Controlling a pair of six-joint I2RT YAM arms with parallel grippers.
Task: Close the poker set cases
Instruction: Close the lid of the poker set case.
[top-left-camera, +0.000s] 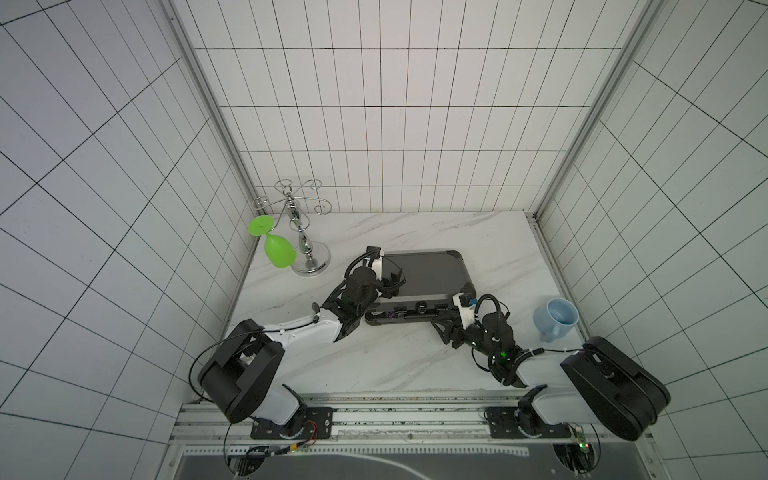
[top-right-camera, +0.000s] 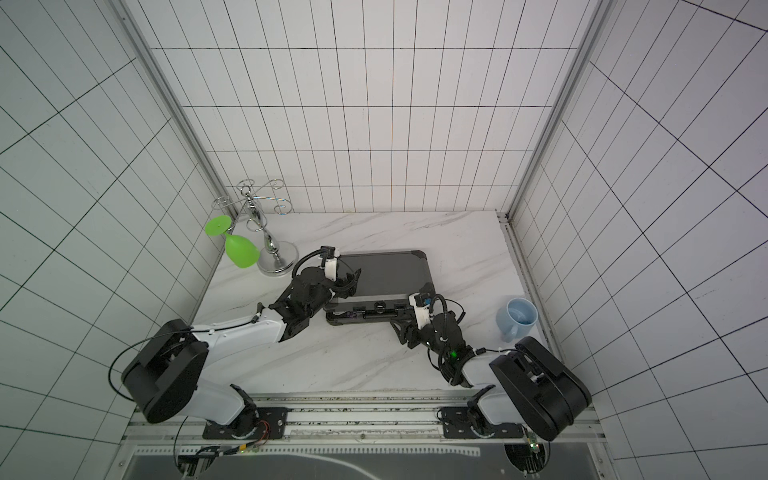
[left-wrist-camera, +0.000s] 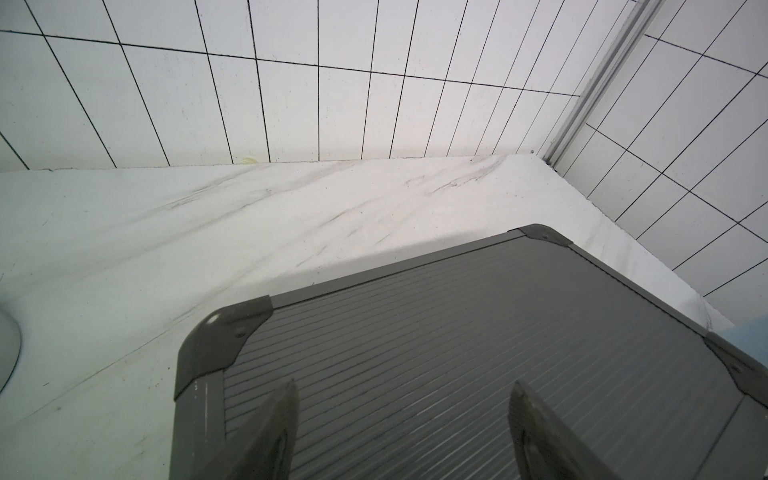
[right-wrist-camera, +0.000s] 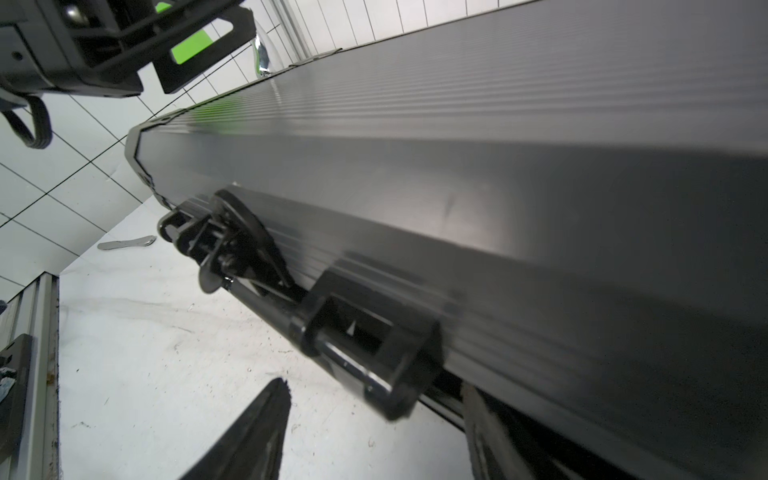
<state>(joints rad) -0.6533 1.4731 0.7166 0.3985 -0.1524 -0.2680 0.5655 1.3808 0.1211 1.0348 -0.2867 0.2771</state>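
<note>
Backdrop: white tiled walls on three sides, marble-look tabletop (top-left-camera: 395, 365).
Top views, case: dark grey ribbed poker case (top-left-camera: 432, 270) flat mid-table, handle side towards the robot. Lid fully down or still partly open, seam unreadable from above.
Top views, left: left gripper (top-left-camera: 392, 282) over the lid's near left corner, jaws spread, nothing held.
Top views, right: right gripper (top-left-camera: 440, 325) low at the right end of the front wall, beside the handle hardware.
Top views, clutter: green glass (top-left-camera: 279, 249) and chrome rack (top-left-camera: 307, 249) far left, blue mug (top-left-camera: 555, 318) right, all well apart from the case.
Left wrist: fingers (left-wrist-camera: 282, 419) apart above the ribbed lid (left-wrist-camera: 457, 353), near a corner cap (left-wrist-camera: 220, 336). Contact with the lid unclear.
Right wrist: fingers (right-wrist-camera: 253, 432) apart, handle bracket (right-wrist-camera: 374, 336) just ahead of the gap, not clamped. Handle bar (right-wrist-camera: 266, 297) along the front wall.
Handling, judged: rigid shell, probably heavy if full of chips, unlikely to slide under a light push. Ribbed top fairly grippy, front wall ribbed too.
Hold, judged: no pinch needed, flat press on the lid near its front edge. Handle probably pivoting, poor purchase.
</note>
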